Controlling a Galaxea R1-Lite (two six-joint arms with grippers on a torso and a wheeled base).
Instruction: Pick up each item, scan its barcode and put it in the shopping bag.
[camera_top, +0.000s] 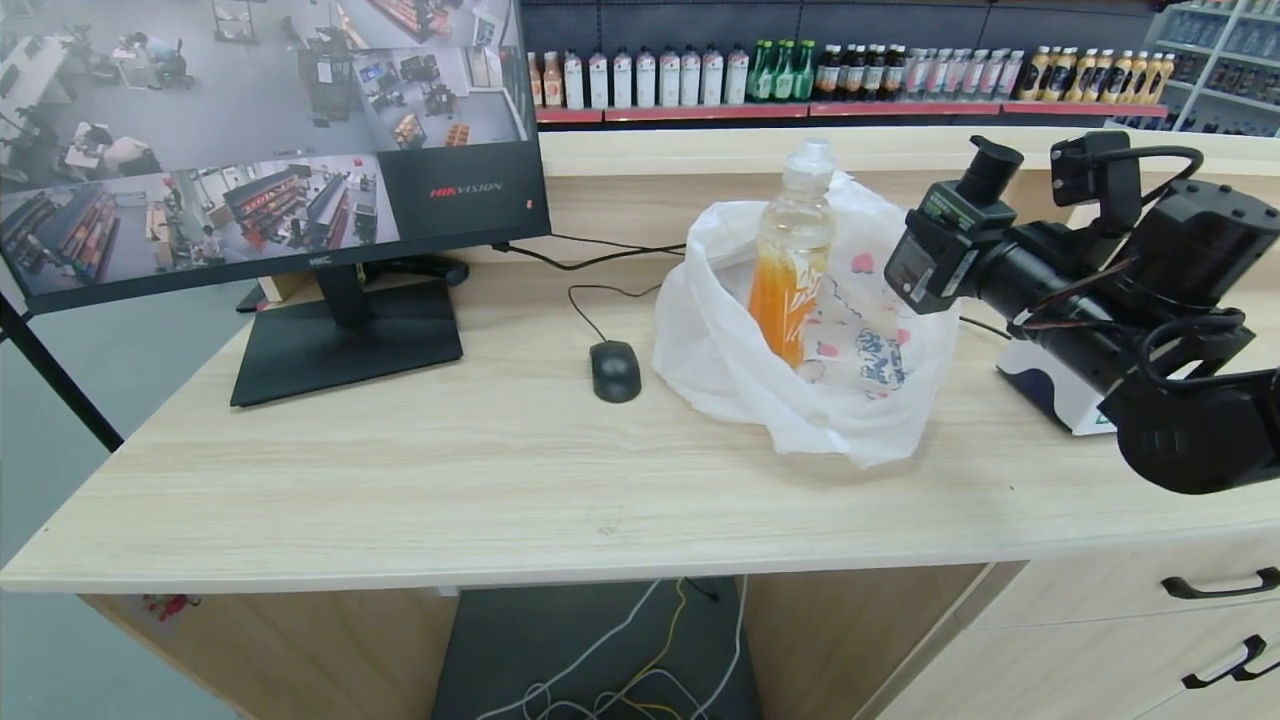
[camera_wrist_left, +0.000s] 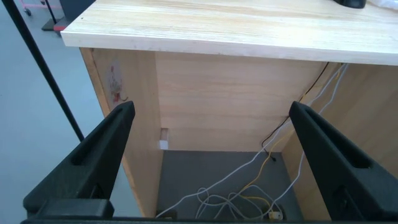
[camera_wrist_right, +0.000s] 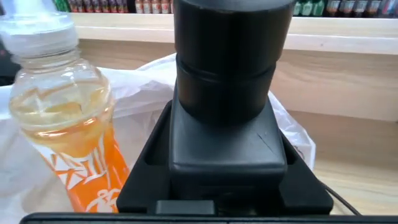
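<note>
A bottle of orange drink (camera_top: 795, 250) with a clear cap stands upright inside the white shopping bag (camera_top: 870, 400) on the wooden counter (camera_top: 500, 480). At the bag's right side my right gripper (camera_top: 1005, 268) is shut on a black bottle, whose cap points up. The right wrist view has the black bottle close up, with the other bottle (camera_wrist_right: 62, 124) and the bag (camera_wrist_right: 149, 81) just beyond it. My left gripper (camera_wrist_left: 211, 111) hangs open and holds nothing, in front of the counter's front edge (camera_wrist_left: 236, 46), facing the cabinet opening.
A monitor (camera_top: 260, 140) on a black stand occupies the counter's left back, with a black mouse (camera_top: 614, 370) beside the bag. A white and blue scanner cradle (camera_top: 1050, 395) sits under my right arm. Cables (camera_wrist_left: 249, 186) hang under the counter. Drawers (camera_top: 1150, 600) are at right.
</note>
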